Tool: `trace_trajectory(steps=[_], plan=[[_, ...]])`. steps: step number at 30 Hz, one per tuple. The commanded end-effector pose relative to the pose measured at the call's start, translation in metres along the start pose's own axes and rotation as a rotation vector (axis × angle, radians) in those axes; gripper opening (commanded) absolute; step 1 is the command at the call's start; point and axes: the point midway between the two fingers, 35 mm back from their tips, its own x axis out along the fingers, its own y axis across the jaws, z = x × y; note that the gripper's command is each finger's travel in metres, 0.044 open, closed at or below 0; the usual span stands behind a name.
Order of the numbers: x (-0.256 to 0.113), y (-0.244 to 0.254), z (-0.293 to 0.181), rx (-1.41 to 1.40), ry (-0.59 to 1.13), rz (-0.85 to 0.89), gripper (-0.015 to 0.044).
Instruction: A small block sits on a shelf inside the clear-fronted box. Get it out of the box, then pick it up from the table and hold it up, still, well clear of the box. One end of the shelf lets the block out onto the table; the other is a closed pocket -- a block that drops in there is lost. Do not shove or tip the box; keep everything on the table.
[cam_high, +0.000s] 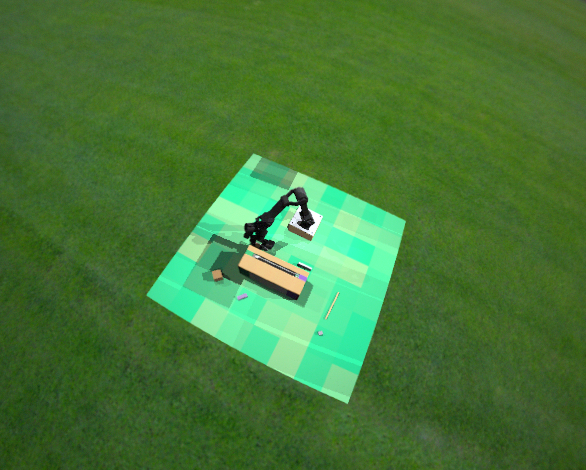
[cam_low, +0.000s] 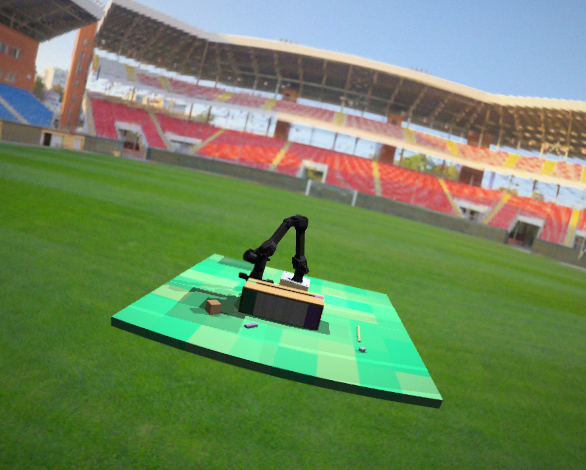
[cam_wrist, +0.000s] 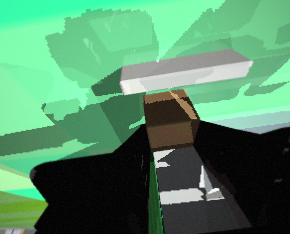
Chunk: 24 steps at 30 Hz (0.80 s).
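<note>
The long box (cam_high: 272, 271) (cam_low: 282, 309) stands on the table with a tan top that has a slot along it; its front looks dark and I cannot make out the shelf inside. My gripper (cam_high: 263, 246) (cam_wrist: 165, 125) is low behind the box's left end, shut on a small brown block (cam_wrist: 171, 134). In the wrist view the block sits between the black fingertips, just short of a white bar. In the top and exterior views the block is hidden, and in the exterior view the box partly hides the fingers. Whether the block touches the table, I cannot tell.
The white bar (cam_wrist: 187, 75) lies just beyond the block. A larger brown cube (cam_high: 217, 275) (cam_low: 213, 307) is left of the box. A purple piece (cam_high: 242, 297) (cam_low: 251, 325) lies in front. A thin stick (cam_high: 332, 306) (cam_low: 358, 333) and a small grey piece (cam_high: 320, 333) (cam_low: 362, 349) lie right.
</note>
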Motion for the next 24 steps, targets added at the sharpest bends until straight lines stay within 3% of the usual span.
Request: trace_trajectory(steps=[1, 24], plan=[[-0.014, 0.002, -0.007, -0.005, 0.000, 0.003, 0.0000], [-0.084, -0.027, -0.024, 0.207, -0.007, 0.090, 0.0000]])
